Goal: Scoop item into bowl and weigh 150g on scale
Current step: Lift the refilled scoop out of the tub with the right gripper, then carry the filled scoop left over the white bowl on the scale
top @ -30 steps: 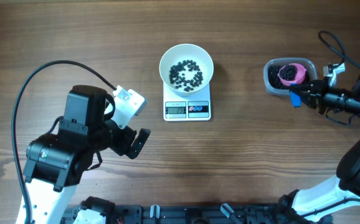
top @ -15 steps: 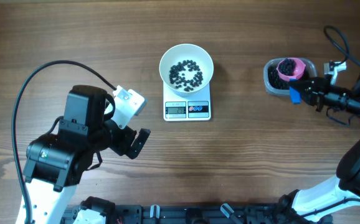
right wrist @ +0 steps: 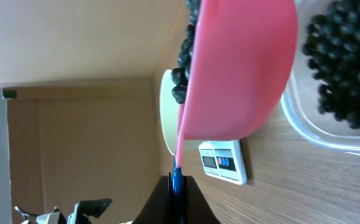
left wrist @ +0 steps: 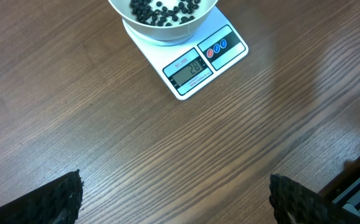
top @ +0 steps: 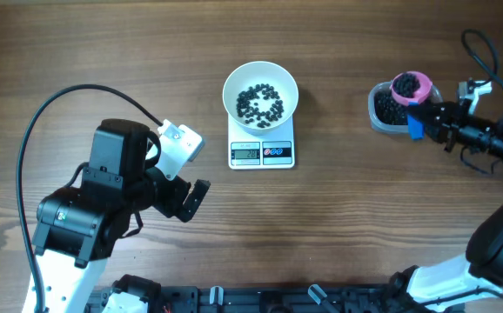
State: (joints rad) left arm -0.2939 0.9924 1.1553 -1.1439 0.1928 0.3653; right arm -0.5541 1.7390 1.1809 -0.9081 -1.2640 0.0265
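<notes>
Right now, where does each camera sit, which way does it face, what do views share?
Overhead: above the table, looking straight down on left arm, right arm, bowl on scale, tub.
Left wrist: angled down toward scale and bowl; open left fingers in bottom corners.
Right wrist: rolled sideways, looking past shut right fingers along the pink scoop to tub.
Shared: all three show bowl on scale.
</notes>
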